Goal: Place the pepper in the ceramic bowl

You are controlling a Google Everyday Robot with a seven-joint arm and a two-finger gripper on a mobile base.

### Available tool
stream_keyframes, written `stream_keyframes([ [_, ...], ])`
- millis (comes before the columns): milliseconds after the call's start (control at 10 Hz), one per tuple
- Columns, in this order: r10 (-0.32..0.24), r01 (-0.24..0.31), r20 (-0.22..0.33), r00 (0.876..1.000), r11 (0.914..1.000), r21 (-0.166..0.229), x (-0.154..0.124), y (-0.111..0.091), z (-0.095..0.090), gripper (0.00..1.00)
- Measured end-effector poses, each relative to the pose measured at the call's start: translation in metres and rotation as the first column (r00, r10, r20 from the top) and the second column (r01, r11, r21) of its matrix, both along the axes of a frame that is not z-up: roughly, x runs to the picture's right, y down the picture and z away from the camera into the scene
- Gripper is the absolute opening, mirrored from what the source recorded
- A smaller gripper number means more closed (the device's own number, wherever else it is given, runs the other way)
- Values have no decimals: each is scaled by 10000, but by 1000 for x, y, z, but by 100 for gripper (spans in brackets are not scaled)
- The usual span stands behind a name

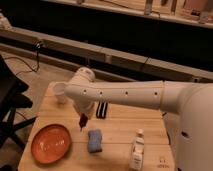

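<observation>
My gripper [82, 118] hangs below the white arm's wrist, over the wooden table. It is shut on the pepper [81, 122], a small dark red sliver that points down from the fingertips and hangs above the table. The ceramic bowl [51, 144], a wide shallow orange-red dish, lies at the table's front left. The gripper is up and to the right of the bowl's rim, not over it. The wrist hides most of the fingers.
A white cup [59, 93] stands at the back left, partly behind the arm. A black ribbed block [102, 110] lies right of the gripper. A blue sponge [94, 140] lies just below it. A white bottle [136, 150] stands at the front right.
</observation>
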State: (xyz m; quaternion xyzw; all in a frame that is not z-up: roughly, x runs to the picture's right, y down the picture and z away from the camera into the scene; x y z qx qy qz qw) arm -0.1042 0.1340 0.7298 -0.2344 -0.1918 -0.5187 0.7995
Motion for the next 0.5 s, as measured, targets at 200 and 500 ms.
stream_keyframes([
  [200,-239,240,109,9997,9997,-33,-20,7,-6,0],
  [500,-561,564,193,9982,9983,-137,-31,12,-8,0],
])
